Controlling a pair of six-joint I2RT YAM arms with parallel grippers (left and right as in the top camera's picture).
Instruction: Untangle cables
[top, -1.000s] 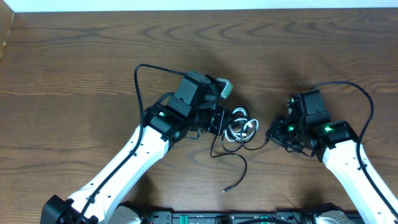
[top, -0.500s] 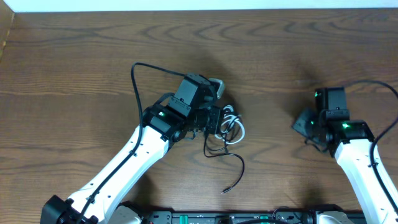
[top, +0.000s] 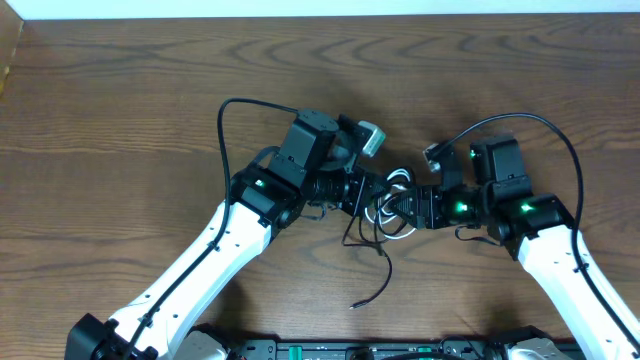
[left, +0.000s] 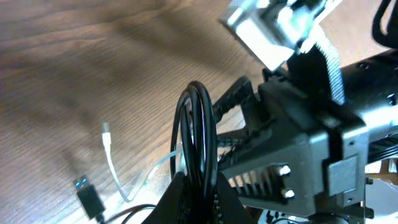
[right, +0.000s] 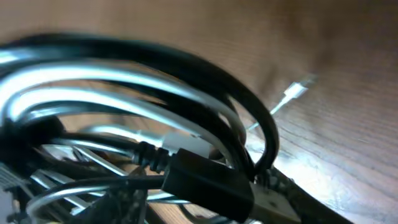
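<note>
1. left hand clamped on cables, holding the coil upright, likely to expose its loops.
2. right hand fingers apart, straddling the coil, probably lining up on one strand.
3. black tail hangs loose above worktop.

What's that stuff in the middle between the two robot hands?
The tangled cables, white and black loops, sit between the left gripper and the right gripper. The overhead view shows it best.
</note>
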